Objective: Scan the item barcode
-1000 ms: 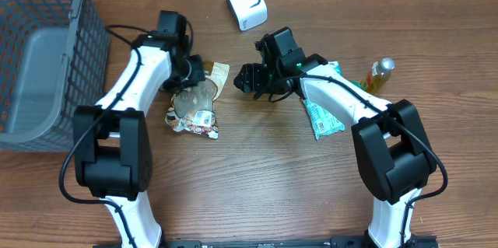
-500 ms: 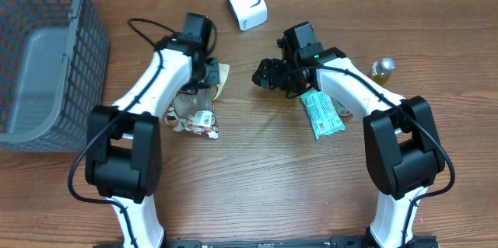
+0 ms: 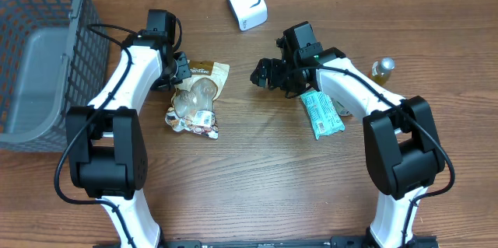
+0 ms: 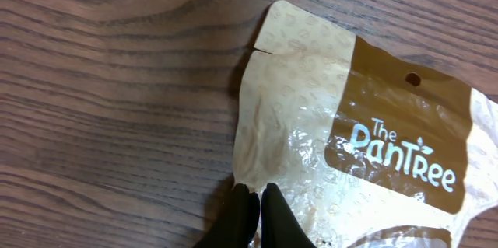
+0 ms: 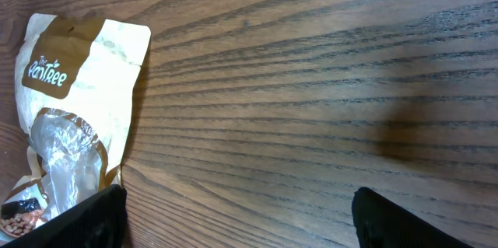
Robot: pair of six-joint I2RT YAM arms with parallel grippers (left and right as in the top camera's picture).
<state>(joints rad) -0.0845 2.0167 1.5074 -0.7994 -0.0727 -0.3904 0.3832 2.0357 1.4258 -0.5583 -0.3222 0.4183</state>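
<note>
The item, a tan and clear Pantree snack pouch [image 3: 198,96], lies flat on the wood table with a white label near its lower end. My left gripper [image 3: 178,70] is shut, its tips resting at the pouch's upper left edge. In the left wrist view the two black fingers [image 4: 250,211] press together right at the edge of the pouch [image 4: 366,116]; no film shows between them. A white scanner [image 3: 246,1] stands at the back centre. My right gripper [image 3: 268,73] hangs open over bare wood to the right of the pouch [image 5: 78,85], with nothing between its fingers [image 5: 245,228].
A grey mesh basket [image 3: 39,54] fills the far left. A green packet [image 3: 321,113] lies under the right arm's forearm, and a small yellow bottle [image 3: 379,73] lies further right.
My left gripper swept from the pouch's top right corner back to its left edge, and the pouch top now lies flatter. The right gripper shifted slightly right and opened wider.
</note>
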